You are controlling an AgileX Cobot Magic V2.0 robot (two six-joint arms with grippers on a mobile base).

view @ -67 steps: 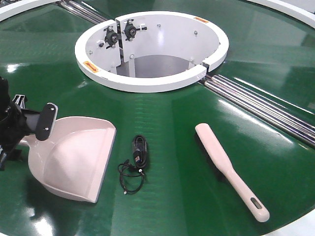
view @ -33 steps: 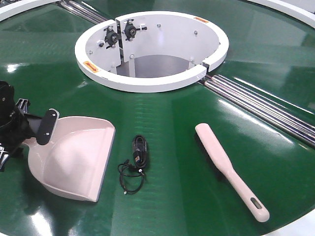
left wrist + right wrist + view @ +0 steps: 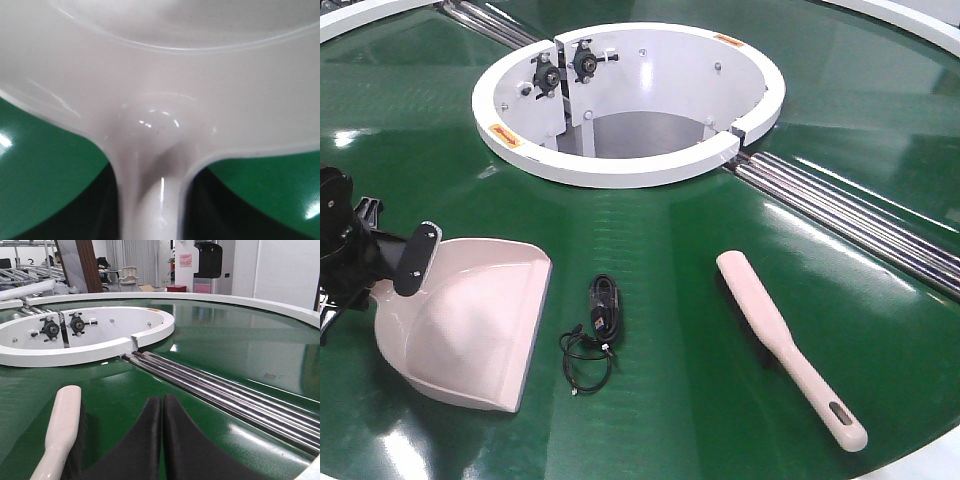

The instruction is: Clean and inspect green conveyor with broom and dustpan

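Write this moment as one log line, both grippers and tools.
left gripper: holds dustpan handle | right gripper: shut, empty, beside broom | broom: on green conveyor | black cable: between dustpan and broom

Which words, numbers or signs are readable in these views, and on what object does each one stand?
No text is legible in any view.
The orange sticker on the left rim of the white ring: too small to read.
The second orange sticker on its far right rim: too small to read.
The pink notice in the room behind: blurred.
The dustpan and the broom: no print visible.
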